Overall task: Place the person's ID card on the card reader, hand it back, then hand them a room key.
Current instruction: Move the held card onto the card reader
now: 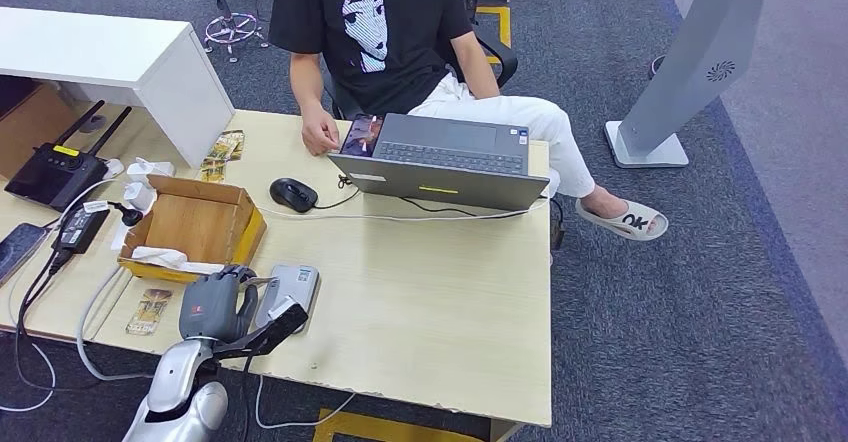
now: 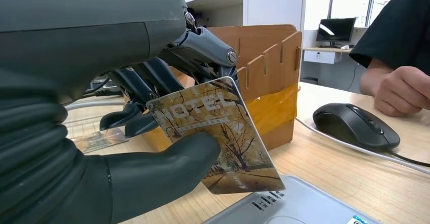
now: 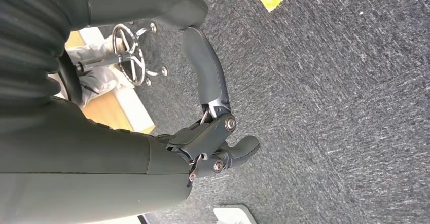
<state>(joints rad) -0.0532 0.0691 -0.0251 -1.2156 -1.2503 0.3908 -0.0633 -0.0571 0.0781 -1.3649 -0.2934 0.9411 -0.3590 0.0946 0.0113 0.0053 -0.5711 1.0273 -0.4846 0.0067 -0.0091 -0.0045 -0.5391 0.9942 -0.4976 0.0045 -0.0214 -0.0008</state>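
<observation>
My left hand (image 1: 212, 307) sits at the table's near left edge, beside the grey card reader (image 1: 295, 284). In the left wrist view its thumb and fingers (image 2: 167, 168) pinch a room key card (image 2: 218, 133) printed with autumn trees and "HOTEL". The card is tilted, its lower corner just above the card reader (image 2: 304, 206). The person (image 1: 380, 22) in a black T-shirt sits across the table, one hand (image 1: 320, 134) resting by a phone. My right hand (image 3: 213, 143) hangs over the carpet, loosely bent and holding nothing.
A cardboard box (image 1: 195, 224) stands just beyond my left hand. A black mouse (image 1: 293, 194) and an open laptop (image 1: 445, 162) lie between me and the person. Another key card (image 1: 150, 312) lies left of my hand, with more cards (image 1: 222, 155) farther back. A router (image 1: 55, 172) sits far left.
</observation>
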